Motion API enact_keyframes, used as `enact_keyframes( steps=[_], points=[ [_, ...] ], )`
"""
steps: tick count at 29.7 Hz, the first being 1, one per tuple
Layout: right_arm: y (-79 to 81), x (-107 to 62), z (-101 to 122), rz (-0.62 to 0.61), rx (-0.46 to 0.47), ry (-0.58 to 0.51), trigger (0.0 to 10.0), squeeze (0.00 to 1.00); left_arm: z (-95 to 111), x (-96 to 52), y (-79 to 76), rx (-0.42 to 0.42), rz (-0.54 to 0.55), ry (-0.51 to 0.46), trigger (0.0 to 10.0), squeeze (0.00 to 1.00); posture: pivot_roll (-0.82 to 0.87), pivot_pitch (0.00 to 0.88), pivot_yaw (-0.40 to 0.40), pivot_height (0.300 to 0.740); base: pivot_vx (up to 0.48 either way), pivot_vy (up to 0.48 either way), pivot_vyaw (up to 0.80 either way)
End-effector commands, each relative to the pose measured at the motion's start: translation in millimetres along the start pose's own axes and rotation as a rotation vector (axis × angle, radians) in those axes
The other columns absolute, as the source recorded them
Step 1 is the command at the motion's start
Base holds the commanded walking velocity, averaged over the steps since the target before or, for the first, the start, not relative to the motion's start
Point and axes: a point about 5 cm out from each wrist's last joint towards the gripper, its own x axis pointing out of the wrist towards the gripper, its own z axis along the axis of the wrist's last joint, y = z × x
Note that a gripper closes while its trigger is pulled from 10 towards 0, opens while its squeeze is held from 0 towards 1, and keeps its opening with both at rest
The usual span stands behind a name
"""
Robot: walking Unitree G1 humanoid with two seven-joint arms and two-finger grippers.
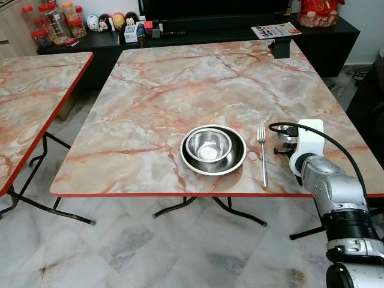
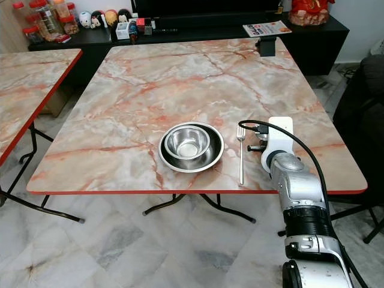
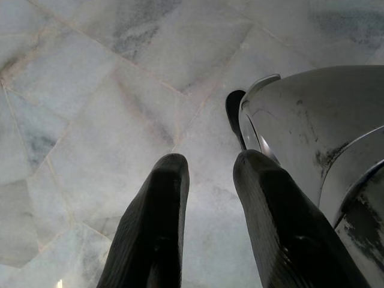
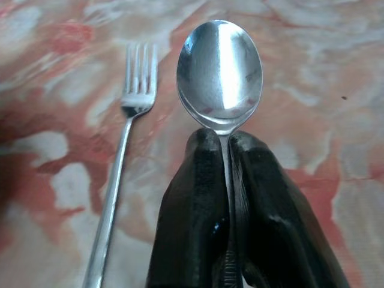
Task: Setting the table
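spoon about to join the fork

the right pincer [image 4: 223,150] is clamped on the spoon [image 4: 219,72], held above the table [image 1: 180,90] just right of the fork [image 1: 262,153], which lies beside the nested bowls [image 1: 213,149]. released tilted, the spoon could land crooked or knock the fork. the left pincer [image 3: 207,174] hangs apart over the floor. the booklet [image 1: 276,30] seems printed, too small to read.

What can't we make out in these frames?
- Spoon handle: hidden between the right gripper fingers in the right wrist view, and behind the wrist in the eye views.
- Whether the spoon touches the table: cannot tell.
- Fork handle end: cut off by the right wrist view's edge.
- Items on the black cabinet: too small to identify in the eye views.
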Motion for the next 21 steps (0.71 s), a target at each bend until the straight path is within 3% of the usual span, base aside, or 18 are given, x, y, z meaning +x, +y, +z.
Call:
enact_keyframes(
  steps=[1, 14, 21],
  points=[
    [-2.4, 1.2, -4.4, -0.020, 0.015, 0.004, 10.0, 0.00, -7.6, -2.6, 0.6, -0.004, -0.001, 0.032, 10.0, 0.00, -0.14, 0.111, 0.065, 0.736, 0.000, 0.000, 0.00],
    [-2.2, 9.1, -15.7, -0.030, 0.031, -0.011, 10.0, 0.00, -8.0, -2.7, 0.1, -0.007, -0.001, 0.033, 10.0, 0.00, -0.14, 0.114, 0.063, 0.736, 0.000, 0.000, 0.00],
    [3.1, 15.1, -15.4, -0.015, 0.055, -0.078, 10.0, 0.00, -8.0, -2.7, 0.3, -0.009, 0.001, 0.032, 10.0, 0.00, -0.13, 0.114, 0.065, 0.736, 0.000, 0.000, 0.00]
  ],
)
